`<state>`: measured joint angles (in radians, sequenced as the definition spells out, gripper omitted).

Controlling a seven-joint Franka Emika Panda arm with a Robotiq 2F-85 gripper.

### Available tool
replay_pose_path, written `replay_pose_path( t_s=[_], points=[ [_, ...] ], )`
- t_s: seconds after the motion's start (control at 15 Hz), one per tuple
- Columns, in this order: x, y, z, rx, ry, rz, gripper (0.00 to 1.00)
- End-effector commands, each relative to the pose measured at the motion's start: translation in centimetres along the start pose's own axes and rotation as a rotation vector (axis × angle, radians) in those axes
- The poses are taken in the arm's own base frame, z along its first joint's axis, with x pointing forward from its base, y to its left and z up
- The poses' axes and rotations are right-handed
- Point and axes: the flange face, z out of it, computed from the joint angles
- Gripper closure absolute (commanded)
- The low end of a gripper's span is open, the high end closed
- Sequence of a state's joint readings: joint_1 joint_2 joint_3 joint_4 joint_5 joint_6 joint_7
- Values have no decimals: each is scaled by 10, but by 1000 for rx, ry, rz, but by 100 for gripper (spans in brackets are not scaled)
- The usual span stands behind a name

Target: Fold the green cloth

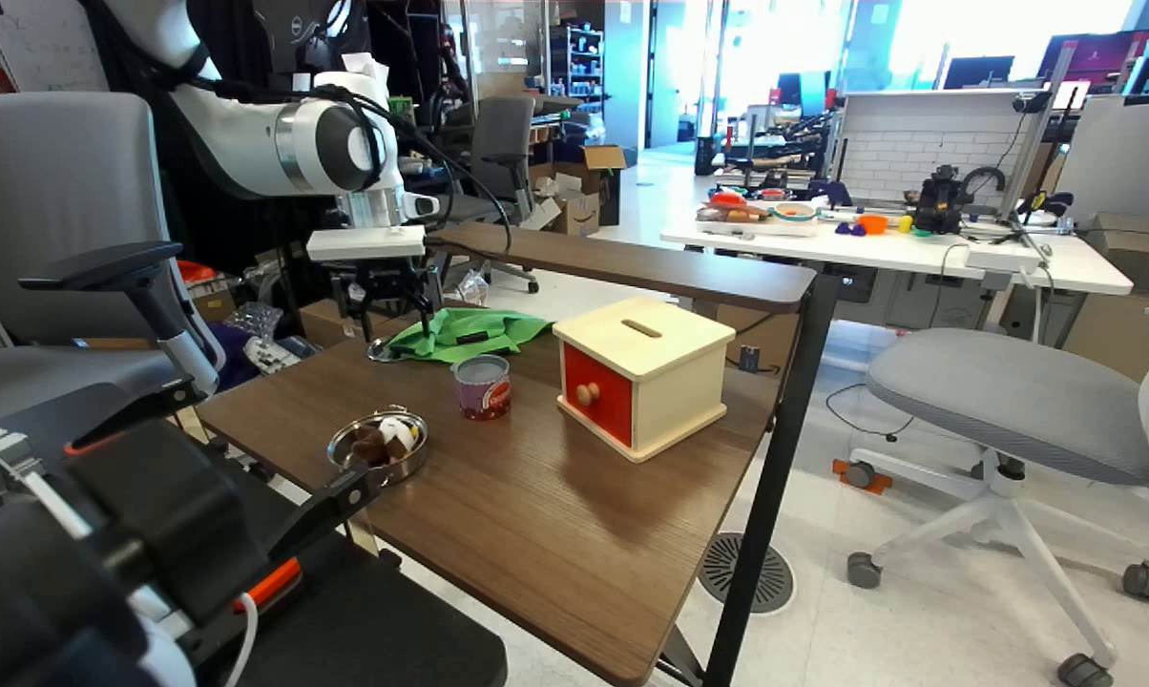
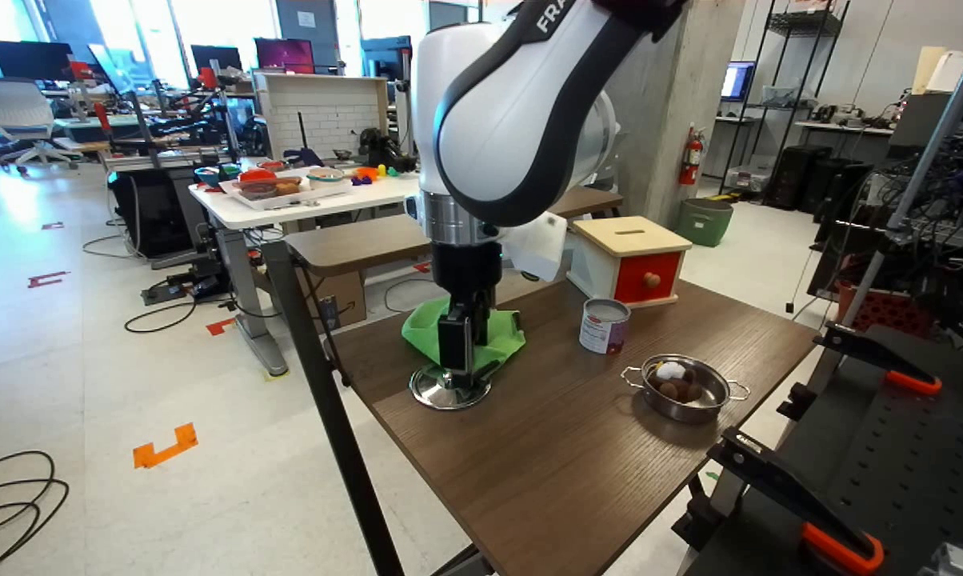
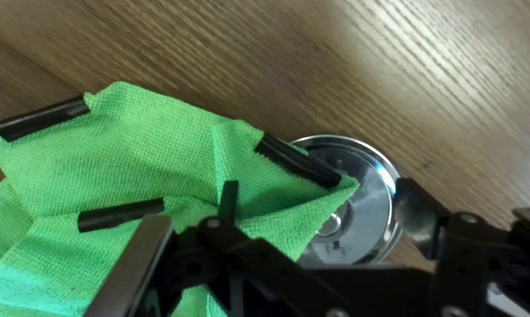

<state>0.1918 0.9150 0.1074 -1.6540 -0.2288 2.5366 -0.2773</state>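
The green cloth (image 1: 498,329) lies crumpled on the brown table, with black strips on it. It also shows in an exterior view (image 2: 501,340) and in the wrist view (image 3: 128,145). One pointed corner with a black strip lies over a shiny metal lid (image 3: 370,211). The lid also shows in an exterior view (image 2: 437,392). My gripper (image 3: 322,204) is open and points down over the cloth corner and the lid. One finger is above the cloth, the other beside the lid's rim. Nothing is held between the fingers. The cloth's lower part is partly hidden by the gripper.
A small can (image 1: 484,389) stands near the cloth. A metal pot (image 2: 689,408) with brown and white items stands near the table's edge. A wooden box (image 1: 684,382) with a red drawer stands beyond the can. A raised shelf (image 1: 632,267) runs along the table's back.
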Motion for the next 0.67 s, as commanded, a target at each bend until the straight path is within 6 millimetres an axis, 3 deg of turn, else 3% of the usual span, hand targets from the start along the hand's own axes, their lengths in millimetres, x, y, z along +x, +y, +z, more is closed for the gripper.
replay_pose_path(
  t_s=[0.0, 0.47, 0.6],
  points=[
    [13, 7, 6, -27, -11, 27, 42],
    [16, 17, 11, -35, -16, 45, 95],
    [15, 17, 9, -31, -18, 44, 100]
  ],
)
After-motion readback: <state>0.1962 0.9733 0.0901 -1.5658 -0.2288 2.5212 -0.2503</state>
